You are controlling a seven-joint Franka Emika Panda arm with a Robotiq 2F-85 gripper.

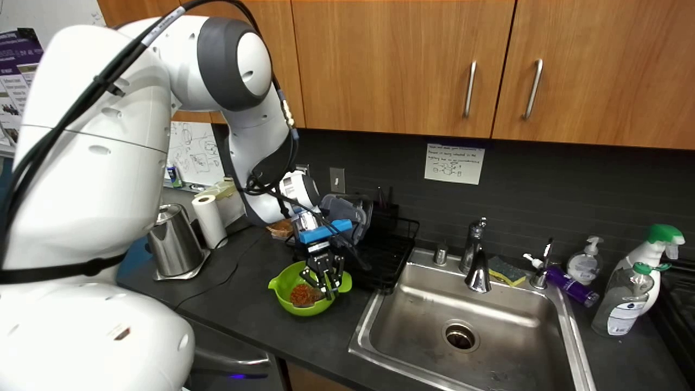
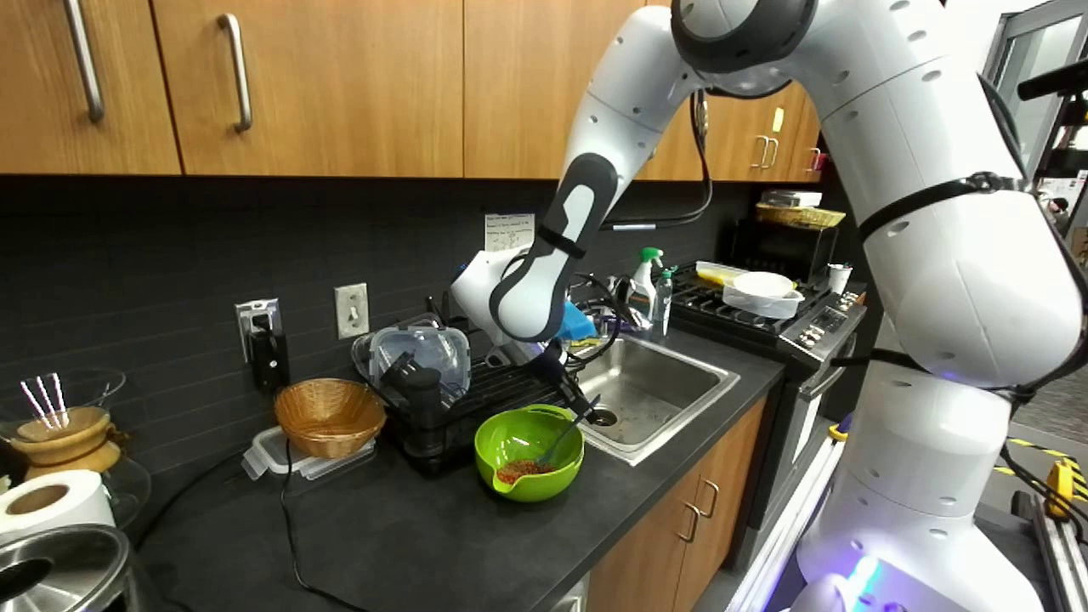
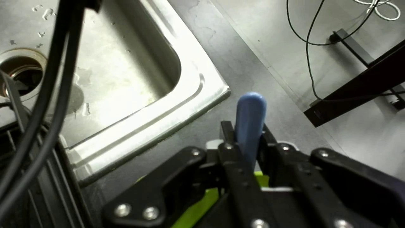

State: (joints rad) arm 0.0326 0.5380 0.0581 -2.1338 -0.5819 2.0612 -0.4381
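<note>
My gripper (image 3: 246, 131) is shut on the blue handle of a utensil (image 3: 251, 117), whose rounded end sticks up past the fingertips in the wrist view. The utensil (image 2: 564, 439) slants down into a lime-green bowl (image 2: 501, 432) on the dark counter. Reddish-orange bits (image 2: 520, 470) lie in the bowl's bottom, and the utensil's lower end meets them. In an exterior view the gripper (image 1: 328, 293) hangs over the right side of the bowl (image 1: 284, 282), pointing down and covering most of the utensil. Slivers of the bowl (image 3: 202, 205) show beneath the fingers in the wrist view.
A steel sink (image 1: 374, 326) with a faucet (image 1: 478, 266) lies right beside the bowl. Behind the bowl stands a black dish rack (image 2: 429, 459) with a clear container (image 2: 425, 357). A wicker basket (image 2: 330, 416), kettle (image 1: 175, 241) and paper towel roll (image 1: 209, 220) are also on the counter.
</note>
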